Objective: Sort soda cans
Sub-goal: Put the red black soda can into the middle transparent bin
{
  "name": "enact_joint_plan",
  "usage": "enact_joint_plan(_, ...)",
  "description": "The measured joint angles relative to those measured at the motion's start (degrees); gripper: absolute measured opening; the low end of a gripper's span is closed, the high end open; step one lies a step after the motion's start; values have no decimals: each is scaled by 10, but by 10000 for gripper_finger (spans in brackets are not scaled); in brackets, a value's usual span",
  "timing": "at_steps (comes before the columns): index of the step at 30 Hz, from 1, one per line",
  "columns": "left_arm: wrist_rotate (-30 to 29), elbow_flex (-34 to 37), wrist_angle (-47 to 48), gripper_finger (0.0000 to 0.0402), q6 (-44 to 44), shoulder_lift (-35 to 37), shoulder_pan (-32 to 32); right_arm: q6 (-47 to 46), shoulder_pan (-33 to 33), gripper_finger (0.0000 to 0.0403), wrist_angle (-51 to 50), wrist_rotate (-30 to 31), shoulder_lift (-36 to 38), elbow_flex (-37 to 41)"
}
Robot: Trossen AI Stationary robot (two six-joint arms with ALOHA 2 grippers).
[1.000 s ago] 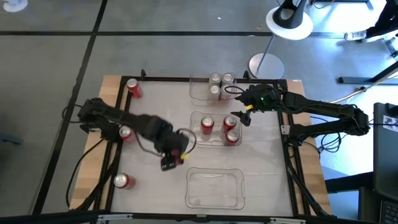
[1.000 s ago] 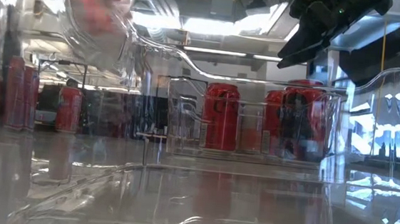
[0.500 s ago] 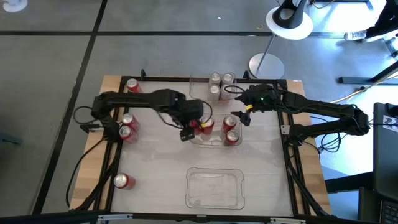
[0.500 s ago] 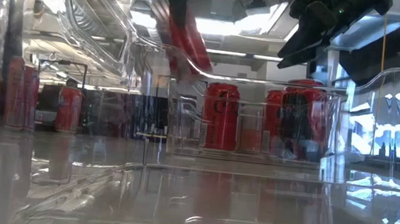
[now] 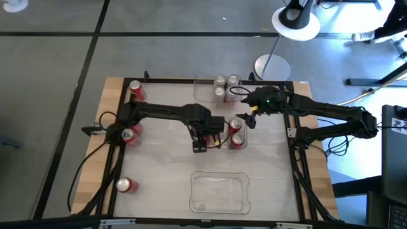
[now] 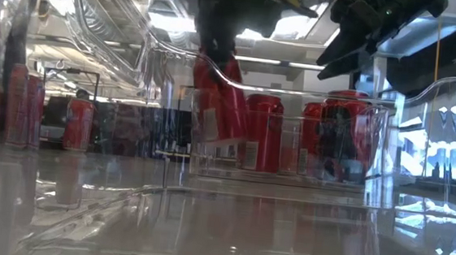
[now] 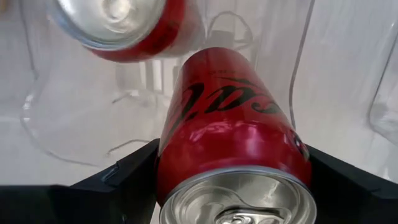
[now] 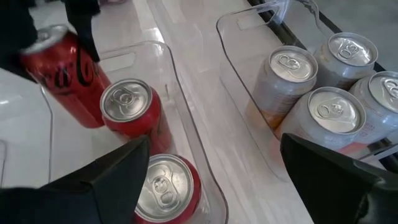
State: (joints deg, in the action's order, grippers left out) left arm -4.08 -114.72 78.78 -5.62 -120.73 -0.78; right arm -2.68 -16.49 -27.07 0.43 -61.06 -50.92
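A red can (image 7: 233, 134) is sitting tilted between the two dark fingers of the left hand (image 5: 206, 135), which is gripping it by the body over the middle clear tray (image 5: 202, 144); in the low view the same can is hanging slanted just inside that tray's near wall. Black script lettering is running along its red side, but it is too foreshortened in the left wrist view to read; in the right wrist view the black script on it is reading as "Coca-Cola" only in part. Three more red cans (image 5: 236, 131) are standing upright in the same tray, just beside the held one. Four silver cans (image 8: 314, 81) with pale bodies are standing packed together in the far clear tray (image 5: 203, 97); no writing on them is legible. The right hand (image 5: 249, 116) is hovering with its fingers spread wide and holding nothing, between the middle tray and the far tray. A third clear tray (image 5: 219, 191) is lying near the front edge. Other red cans are waiting on the left side of the worktop (image 5: 159, 172): one at the far corner (image 5: 136, 90), one at the near corner (image 5: 126, 185), and two by the left arm (image 5: 130, 135). The worktop is showing a glossy pale surface framed in black bars on wood, standing on a grey floor (image 5: 51, 76), with a round white lamp base (image 5: 272, 66) behind.
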Motion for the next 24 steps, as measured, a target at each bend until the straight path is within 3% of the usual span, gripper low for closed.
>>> enact_joint_plan(10, 0, 0, -20, 296, 13, -17, 1, -4, 0, 360, 5, 0, 0, 0)
enact_joint_plan(16, -1, 1, -46, 357, 16, -17, 0, -4, 0, 360, 6, 0, 0, 0)
enact_joint_plan(24, -1, 1, -43, 370, -3, -17, 1, -4, 0, 360, 6, 0, 0, 0)
